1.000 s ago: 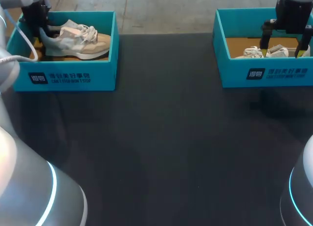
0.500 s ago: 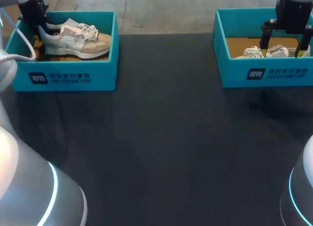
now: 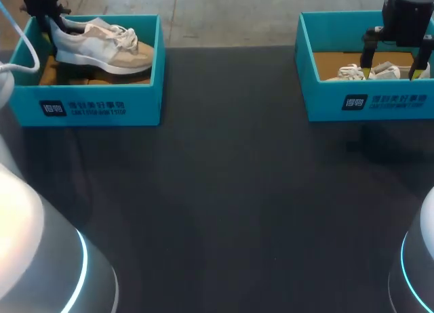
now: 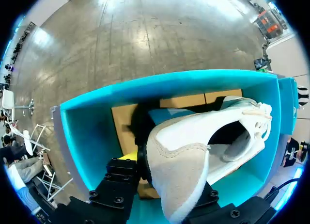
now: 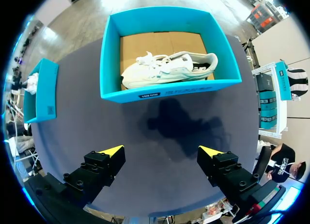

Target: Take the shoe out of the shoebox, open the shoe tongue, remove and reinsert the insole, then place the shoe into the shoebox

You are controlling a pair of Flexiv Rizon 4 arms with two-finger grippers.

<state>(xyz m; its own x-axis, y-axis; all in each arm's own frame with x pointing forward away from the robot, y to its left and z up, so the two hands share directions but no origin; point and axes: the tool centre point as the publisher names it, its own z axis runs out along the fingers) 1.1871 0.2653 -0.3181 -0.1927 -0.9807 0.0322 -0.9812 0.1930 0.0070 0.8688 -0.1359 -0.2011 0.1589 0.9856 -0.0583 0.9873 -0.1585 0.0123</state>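
Dark bench (image 3: 230, 191) carries a teal shoebox (image 3: 95, 106) at its left rear. Inside, the sneaker (image 3: 102, 45) lies lengthwise, toe toward the middle, heel pinched in the left claw (image 4: 169, 180) (lifting out, I judge). The right claw (image 5: 160, 153) hangs wide open, empty, well apart.

Left shoe (image 3: 102, 47): beige-white, heel tilted up, inside left shoebox (image 3: 95, 106), teal. Right shoe (image 5: 167, 67): white, lies lengthwise in right shoebox (image 5: 169, 90).
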